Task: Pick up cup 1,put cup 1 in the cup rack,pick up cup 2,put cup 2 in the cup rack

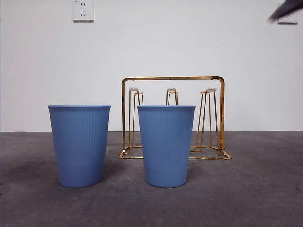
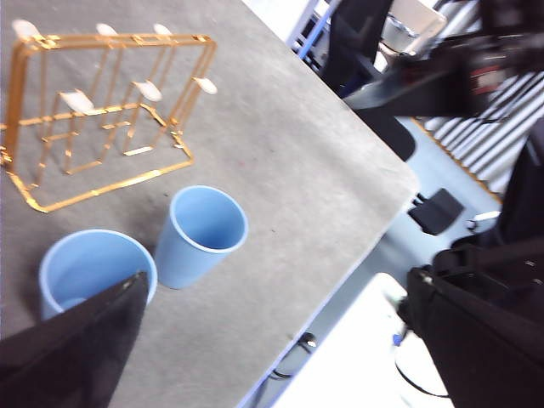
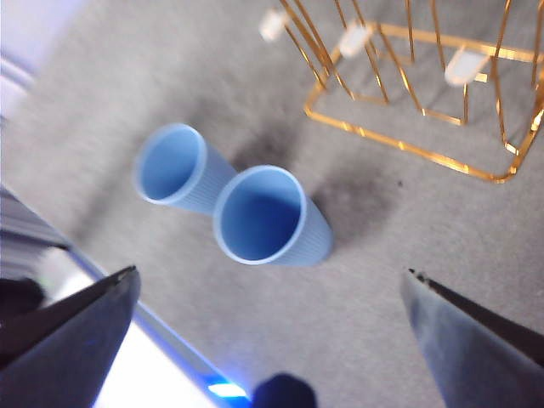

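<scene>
Two blue ribbed cups stand upright and empty on the grey table, one at the left [image 1: 79,144] and one nearer the middle [image 1: 166,144]. Behind them stands the gold wire cup rack [image 1: 221,113], its pegs bare. My left gripper [image 2: 279,280] hangs open, high above the left cup [image 2: 85,268], with the other cup [image 2: 204,229] and the rack [image 2: 110,38] beyond. My right gripper [image 3: 270,274] is also open and high, holding nothing, over the table in front of the nearer cup [image 3: 263,212]. The other cup [image 3: 170,166] and the rack [image 3: 408,140] lie further off. This view is blurred.
A dark arm tip [image 1: 286,9] shows at the top right corner of the front view. The white wall carries a socket [image 1: 83,10]. The table's edge [image 2: 374,238] runs close to the cups, with dark equipment [image 2: 484,314] beyond it.
</scene>
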Robot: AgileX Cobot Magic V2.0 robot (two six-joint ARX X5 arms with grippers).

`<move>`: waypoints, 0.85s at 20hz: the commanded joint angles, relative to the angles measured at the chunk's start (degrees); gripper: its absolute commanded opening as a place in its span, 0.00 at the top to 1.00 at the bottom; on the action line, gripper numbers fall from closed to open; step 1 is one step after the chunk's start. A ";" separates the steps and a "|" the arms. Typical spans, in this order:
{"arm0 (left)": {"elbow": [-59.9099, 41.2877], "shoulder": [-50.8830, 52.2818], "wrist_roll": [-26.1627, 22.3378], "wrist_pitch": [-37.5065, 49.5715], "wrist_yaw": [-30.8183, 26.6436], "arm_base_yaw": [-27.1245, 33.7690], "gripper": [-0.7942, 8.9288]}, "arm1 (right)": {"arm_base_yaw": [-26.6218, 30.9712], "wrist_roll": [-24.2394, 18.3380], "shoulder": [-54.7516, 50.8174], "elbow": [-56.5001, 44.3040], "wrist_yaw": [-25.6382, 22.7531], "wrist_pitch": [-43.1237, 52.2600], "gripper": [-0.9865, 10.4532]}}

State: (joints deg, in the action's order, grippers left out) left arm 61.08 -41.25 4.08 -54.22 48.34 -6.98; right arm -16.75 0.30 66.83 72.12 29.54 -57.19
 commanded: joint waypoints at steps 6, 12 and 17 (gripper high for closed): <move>0.11 -0.52 1.75 3.04 1.81 -0.24 0.21 | -14.10 6.34 18.03 0.48 -14.82 7.45 0.45; 0.09 -0.57 2.40 3.08 1.79 -1.38 0.21 | -17.84 8.79 27.36 0.48 -19.96 12.72 0.47; 0.09 -1.44 3.10 3.26 1.77 -2.51 0.21 | -18.16 8.74 30.47 0.48 -20.15 14.32 0.72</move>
State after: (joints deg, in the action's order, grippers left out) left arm 61.08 -42.76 6.74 -51.68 49.80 -9.32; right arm -34.76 8.43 96.77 72.36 9.43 -43.33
